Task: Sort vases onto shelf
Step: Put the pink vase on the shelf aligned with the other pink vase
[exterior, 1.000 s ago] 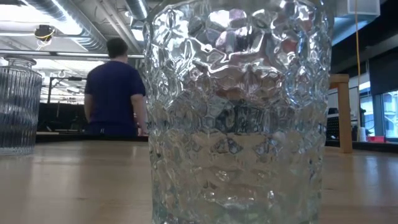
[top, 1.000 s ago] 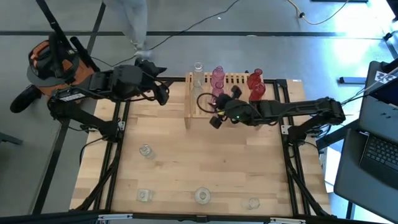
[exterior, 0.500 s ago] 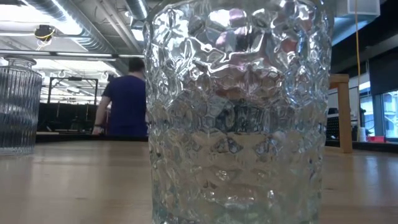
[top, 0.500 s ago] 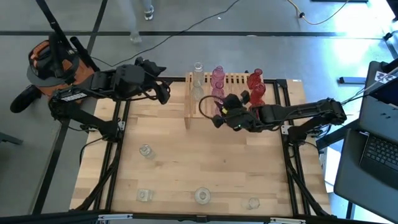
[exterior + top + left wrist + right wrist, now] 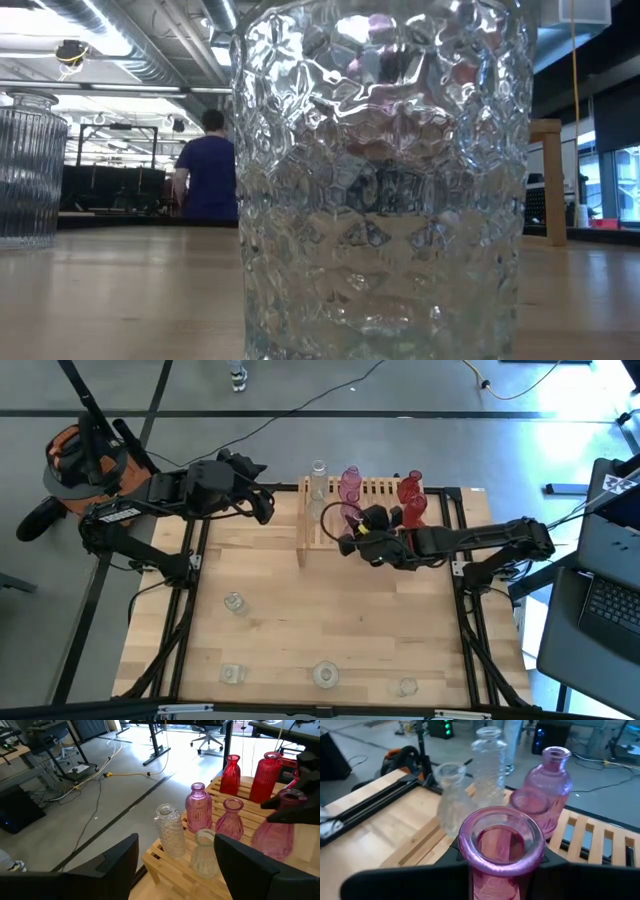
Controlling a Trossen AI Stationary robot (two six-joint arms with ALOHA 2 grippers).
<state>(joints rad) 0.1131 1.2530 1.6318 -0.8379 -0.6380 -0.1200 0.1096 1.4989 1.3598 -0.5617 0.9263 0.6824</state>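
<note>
Shelf: light slatted wood rack at the worktop's far edge.
Clear vases on shelf: two, upright, at its left end.
Pink vases on shelf: two, upright, beside the clear ones.
Red vases: upright, at the right end.
Held pink vase: upright, wide-rimmed, gripped in the right claw, by the shelf.
Loose clear vases: four upright on the near worktop, well apart.

Even overhead lighting; your high view shows glare on the floor at upper right. In your low view a clear vase fills the frame, refracting ceiling lights.
</note>
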